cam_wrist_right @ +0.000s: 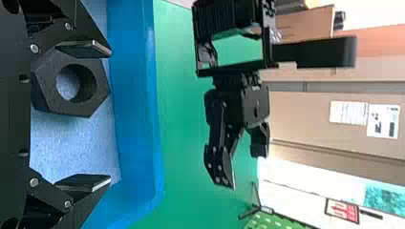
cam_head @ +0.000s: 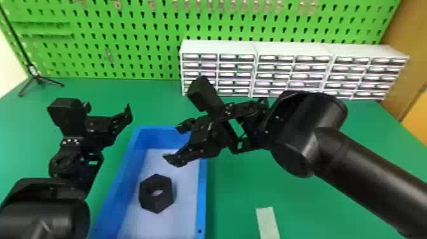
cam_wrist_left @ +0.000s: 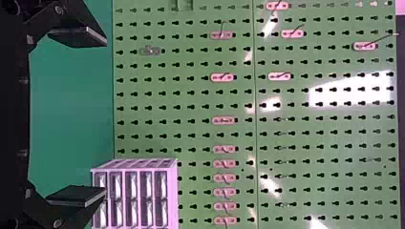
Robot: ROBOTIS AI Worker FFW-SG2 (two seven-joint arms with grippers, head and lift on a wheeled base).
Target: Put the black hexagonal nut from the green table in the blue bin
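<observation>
nut's in: black hexagonal nut [cam_head: 157,204] lies flat on the blue bin [cam_head: 202,190] floor, hole up, walls clear all round. flat face down, so it shouldn't roll.

right end effector [cam_head: 173,142] is spread, nothing between its fingers, nut at its 7 o'clock. my read: open like that over the bin to let the nut go. left end effector [cam_head: 108,109] is spread and empty too, bin at its 5 o'clock; likely parked off to the side for room.

task looks done. next should be right arm up and away to 2 o'clock, minding the bin rim.
</observation>
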